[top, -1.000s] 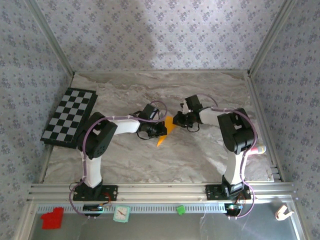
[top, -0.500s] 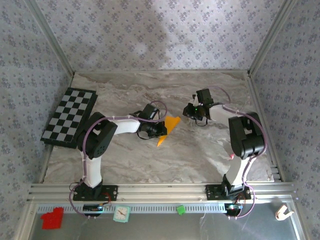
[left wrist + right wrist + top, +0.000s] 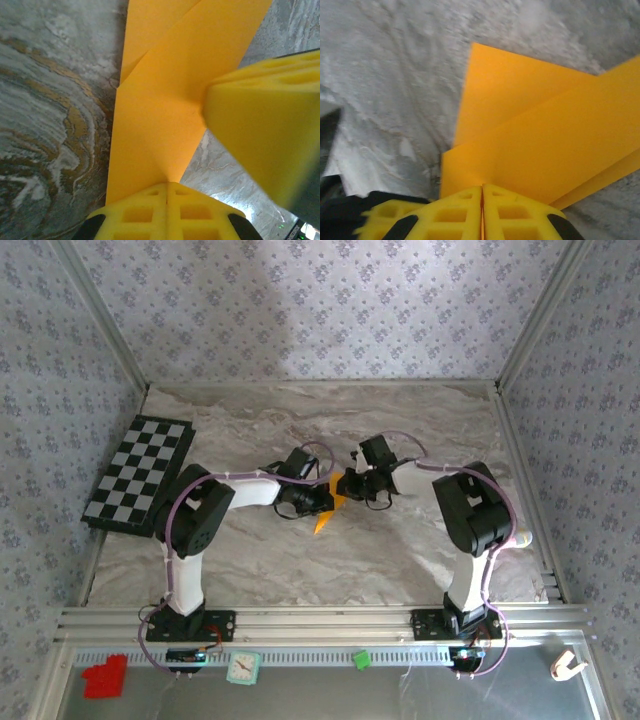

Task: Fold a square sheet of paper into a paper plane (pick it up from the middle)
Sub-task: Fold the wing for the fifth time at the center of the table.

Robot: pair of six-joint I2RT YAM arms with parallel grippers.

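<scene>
Orange sheet of paper (image 3: 160, 100), thin and creased into overlapping layers, lies on the grey marble-patterned table (image 3: 400, 550), pinched from one side. In the right wrist view, the right gripper (image 3: 482, 192) at 6 o'clock has its yellow latticed fingers pressed together on a folded corner, and two layers spread away toward 1 o'clock. The left wrist view shows the left gripper (image 3: 167, 189) clamped on the paper's narrow near end. It also shows one yellow finger (image 3: 260, 125) of the right gripper meeting the sheet from 3 o'clock. From above, the paper sits mid-table, with the left gripper at its 9 o'clock, the right gripper at its 1 o'clock, and a pointed tip poking toward 7 o'clock. Farther off, at 10 o'clock, lies a black-and-white checkered mat (image 3: 140, 475).
</scene>
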